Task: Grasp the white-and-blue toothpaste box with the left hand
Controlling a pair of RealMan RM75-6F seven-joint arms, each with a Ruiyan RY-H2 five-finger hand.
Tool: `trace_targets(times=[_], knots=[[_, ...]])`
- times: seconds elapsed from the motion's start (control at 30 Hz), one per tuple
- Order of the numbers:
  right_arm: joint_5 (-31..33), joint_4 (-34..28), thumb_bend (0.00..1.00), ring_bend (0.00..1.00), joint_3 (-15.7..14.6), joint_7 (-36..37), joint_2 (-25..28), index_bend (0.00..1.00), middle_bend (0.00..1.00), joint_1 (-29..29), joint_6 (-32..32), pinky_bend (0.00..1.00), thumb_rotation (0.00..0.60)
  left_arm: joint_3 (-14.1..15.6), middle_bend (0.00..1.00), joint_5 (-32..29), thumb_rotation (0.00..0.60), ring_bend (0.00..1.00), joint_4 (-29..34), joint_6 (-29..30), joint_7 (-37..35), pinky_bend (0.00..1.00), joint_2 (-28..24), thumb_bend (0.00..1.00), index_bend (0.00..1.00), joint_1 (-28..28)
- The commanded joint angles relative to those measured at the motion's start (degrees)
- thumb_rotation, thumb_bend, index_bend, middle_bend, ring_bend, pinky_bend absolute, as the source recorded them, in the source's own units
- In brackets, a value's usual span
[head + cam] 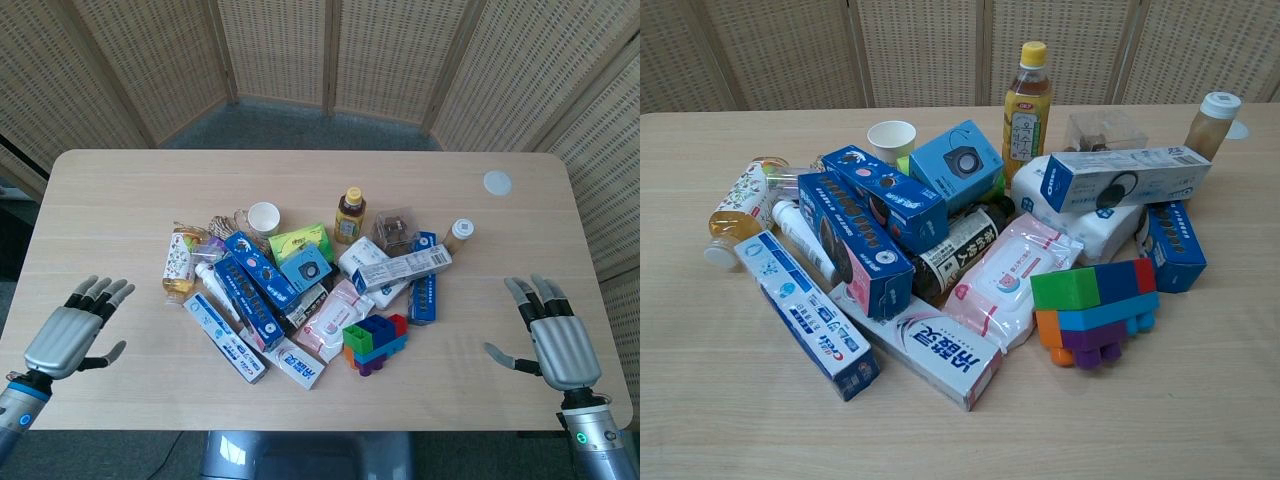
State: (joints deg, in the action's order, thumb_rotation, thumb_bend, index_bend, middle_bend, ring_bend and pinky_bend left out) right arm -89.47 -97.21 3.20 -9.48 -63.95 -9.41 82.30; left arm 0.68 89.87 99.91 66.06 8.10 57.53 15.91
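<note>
Barely begun, by the look of it: nothing grasped yet. White-and-blue toothpaste box [224, 337] lying flat on the counter [120, 200] at the near left edge of the clutter, long side running diagonally, far end beside a fruit-patterned bottle [178, 265], near end just beside a pink-and-white toothpaste box [297, 363]; also plain in the chest view [805, 315], with a dark blue cookie box [853, 245] close along its inner side. Left hand [72, 332] over the near left part of the counter, well apart from the box, fingers spread and pointing toward the pile, holding nothing. Right hand [553, 335] far off at the near right, likewise spread and empty, no part in this job. Neither hand visible from the chest camera. Left to do, as a judgement: carry the left hand across the bare stretch of counter to the box, settle fingers over its long sides, close, and lift. Outer long side looks free; inner side crowded by the cookie box and a white tube [805, 240], so some risk of nudging neighbours while closing.
</note>
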Motion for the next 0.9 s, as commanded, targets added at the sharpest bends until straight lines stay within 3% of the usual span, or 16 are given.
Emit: trace_targets(times=[0.03, 0.33, 0.6, 0.9], knots=[[-0.2, -0.1, 0.19, 0.00, 0.1, 0.2, 0.2, 0.00, 0.11, 0.1, 0.4, 0.00, 0.000, 0.2, 0.01, -1.2, 0.401, 0.00, 1.0, -4.3, 3.2, 0.00, 0.3, 0.23, 0.00, 2.9], [0.1, 0.2, 0.19, 0.00, 0.3, 0.6, 0.4, 0.00, 0.11, 0.5, 1.0, 0.00, 0.000, -0.9, 0.05, -5.3, 0.327, 0.00, -0.1, -11.6, 7.7, 0.00, 4.9, 0.18, 0.01, 8.1], [0.4, 0.0, 0.20, 0.00, 0.5, 0.6, 0.7, 0.00, 0.11, 0.9, 1.7, 0.00, 0.000, -1.4, 0.15, -7.4, 0.324, 0.08, -3.0, -15.1, 9.0, 0.00, 9.6, 0.18, 0.09, 11.4], [0.8, 0.4, 0.20, 0.00, 0.4, 0.8, 0.8, 0.00, 0.11, 1.6, 2.2, 0.00, 0.000, -1.2, 0.12, -8.8, 0.321, 0.09, -6.8, -17.4, 7.0, 0.00, 14.1, 0.17, 0.08, 13.7]])
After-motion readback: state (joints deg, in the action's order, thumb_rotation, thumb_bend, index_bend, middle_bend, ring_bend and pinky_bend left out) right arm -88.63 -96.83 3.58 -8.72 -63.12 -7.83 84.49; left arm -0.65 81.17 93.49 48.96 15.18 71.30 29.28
